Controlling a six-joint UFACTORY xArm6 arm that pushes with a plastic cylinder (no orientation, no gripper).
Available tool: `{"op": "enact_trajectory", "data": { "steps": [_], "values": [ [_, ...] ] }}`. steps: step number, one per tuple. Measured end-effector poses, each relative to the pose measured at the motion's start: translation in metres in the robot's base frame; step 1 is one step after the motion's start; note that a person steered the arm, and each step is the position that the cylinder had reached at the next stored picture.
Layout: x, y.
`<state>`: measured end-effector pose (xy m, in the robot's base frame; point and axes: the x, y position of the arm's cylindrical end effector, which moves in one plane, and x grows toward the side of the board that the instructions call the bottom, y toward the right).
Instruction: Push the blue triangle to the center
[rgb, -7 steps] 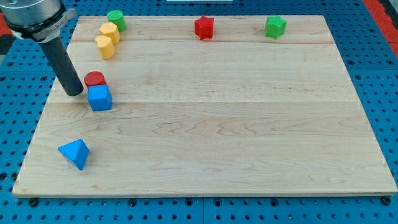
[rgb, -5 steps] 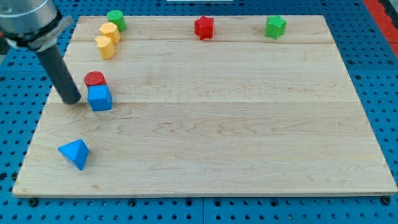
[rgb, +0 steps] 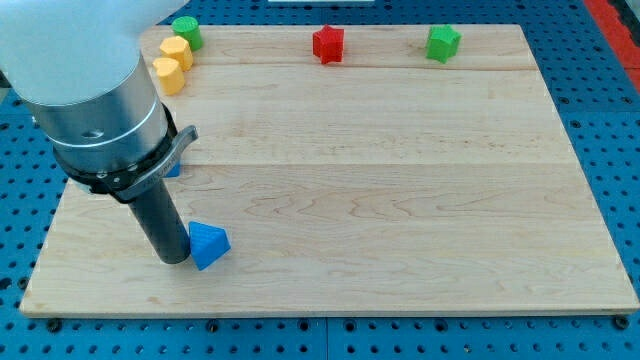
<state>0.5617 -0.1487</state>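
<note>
The blue triangle (rgb: 208, 245) lies on the wooden board (rgb: 400, 200) near the view's bottom left. My tip (rgb: 172, 257) stands on the board right against the triangle's left side. The arm's large grey body fills the view's upper left and hides most of the blue cube (rgb: 173, 169); only a sliver of it shows. The red cylinder seen earlier is hidden behind the arm.
Two yellow blocks (rgb: 172, 61) and a green cylinder (rgb: 187, 31) sit at the view's top left. A red star-shaped block (rgb: 328, 43) and a green block (rgb: 443, 42) sit along the top edge.
My tip has moved from beside the blue cube down toward the view's bottom. The blue triangle has shifted right, from about the left edge toward the middle.
</note>
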Motion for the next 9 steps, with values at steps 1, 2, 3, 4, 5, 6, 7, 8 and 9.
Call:
{"op": "enact_trajectory", "data": {
  "steps": [1,2,3,4,5,6,7,8,9],
  "values": [
    [0.005,0.000],
    [0.007,0.000],
    [0.007,0.000],
    [0.009,-0.003],
    [0.009,-0.008],
    [0.009,-0.011],
    [0.008,-0.031],
    [0.008,-0.035],
    [0.010,-0.035]
  ]
}}
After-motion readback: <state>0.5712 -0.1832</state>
